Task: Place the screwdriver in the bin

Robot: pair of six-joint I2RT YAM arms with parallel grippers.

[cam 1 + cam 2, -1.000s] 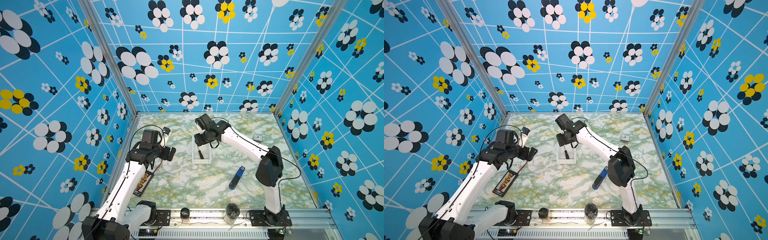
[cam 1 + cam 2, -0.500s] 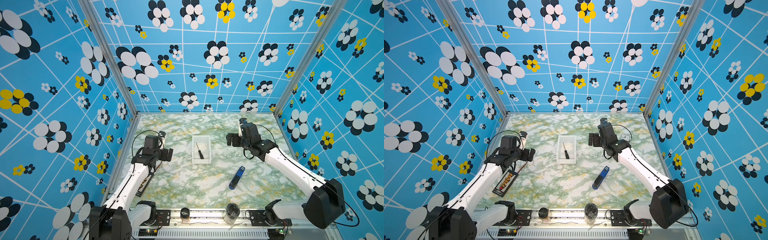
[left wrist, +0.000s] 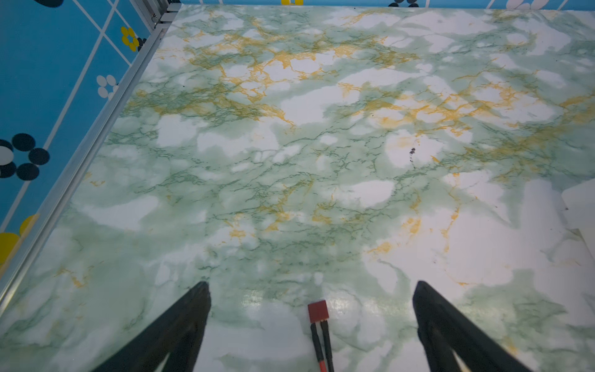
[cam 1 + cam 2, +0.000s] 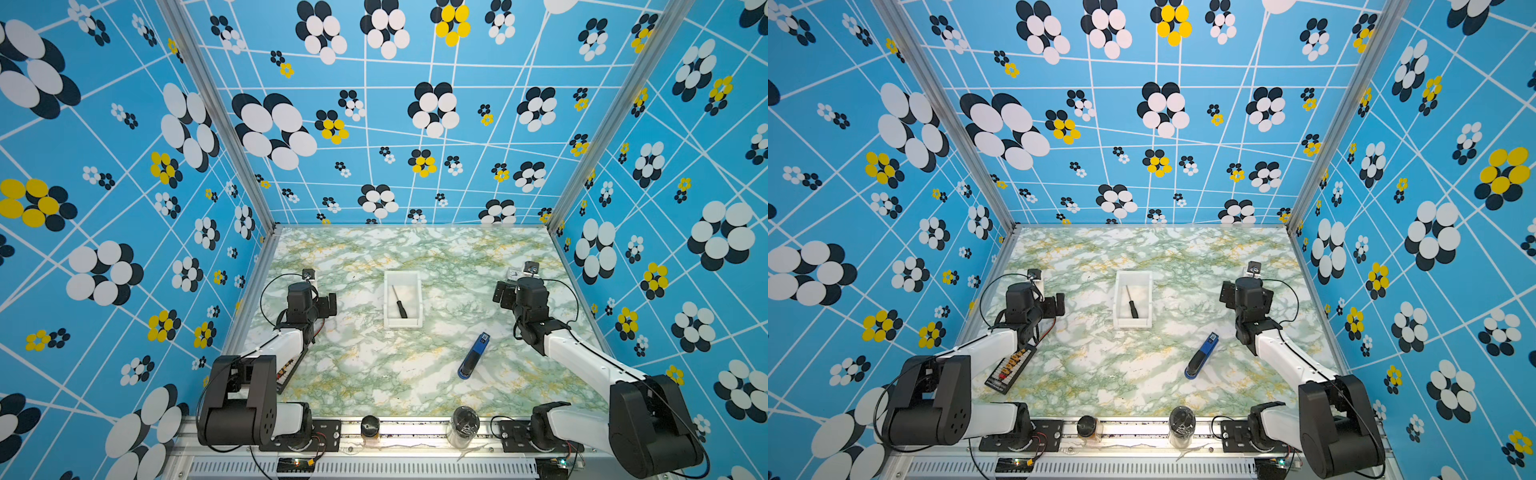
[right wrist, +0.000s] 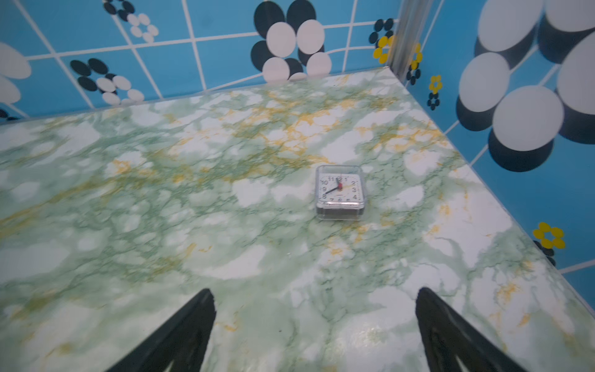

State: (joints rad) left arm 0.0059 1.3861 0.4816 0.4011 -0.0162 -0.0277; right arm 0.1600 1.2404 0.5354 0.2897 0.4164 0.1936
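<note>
There it is: the screwdriver (image 4: 401, 302) lies flat inside the bin (image 4: 402, 324), handle toward the near wall, shaft slanting to the far end, nothing over the rim. Your right hand (image 5: 314, 290) is spread wide and empty, off at the right side of the tabletop (image 4: 374, 374), facing a small clock (image 5: 340, 192). Your left hand (image 3: 311, 282) is wide too and holds nothing, with a red plug (image 3: 318, 311) and its wires lying on the tabletop under the gap (watch that one). The job looks done to me, so any trouble from here is yours to make. Lower or close the left and you snag that lead. Push the right forward and the clock goes. Swing either arm low across the middle and you clip the bin.
</note>
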